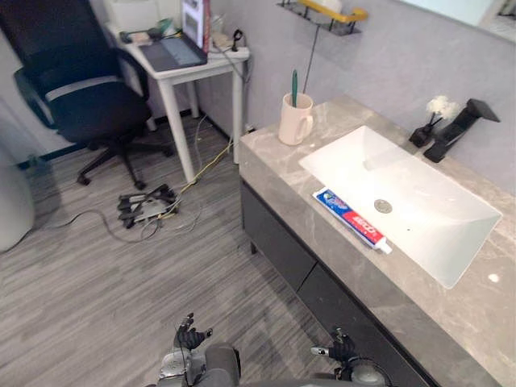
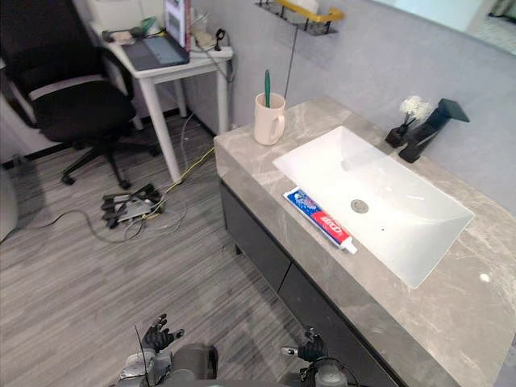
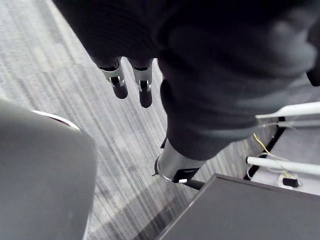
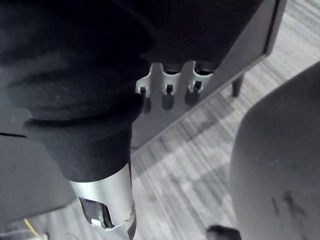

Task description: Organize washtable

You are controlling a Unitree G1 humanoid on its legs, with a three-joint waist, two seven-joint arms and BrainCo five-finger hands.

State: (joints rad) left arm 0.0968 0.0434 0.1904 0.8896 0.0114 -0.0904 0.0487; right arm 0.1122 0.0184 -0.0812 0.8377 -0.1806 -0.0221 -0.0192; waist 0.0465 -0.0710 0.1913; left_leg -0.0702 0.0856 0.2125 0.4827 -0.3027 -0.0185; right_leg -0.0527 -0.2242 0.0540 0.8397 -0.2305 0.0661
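Note:
The grey marble washtable (image 1: 272,155) holds a white sink (image 1: 364,161) with a black faucet (image 1: 458,129) at the back. A blue, red and white toothpaste tube (image 1: 352,220) lies flat on the counter along the sink's front rim. A cream mug (image 1: 294,119) with a green toothbrush (image 1: 294,85) upright in it stands at the counter's far left corner. My left hand (image 1: 190,334) and right hand (image 1: 339,348) hang low in front of the cabinet, far below the counter. Both are open with relaxed fingers (image 3: 120,84) (image 4: 167,90) and hold nothing.
Dark drawers (image 1: 280,242) run under the counter. A black office chair (image 1: 89,101) and a white desk (image 1: 201,68) with a laptop stand at the far left. A power strip (image 1: 145,205) with cables lies on the wood floor. A wall shelf (image 1: 322,16) hangs above the mug.

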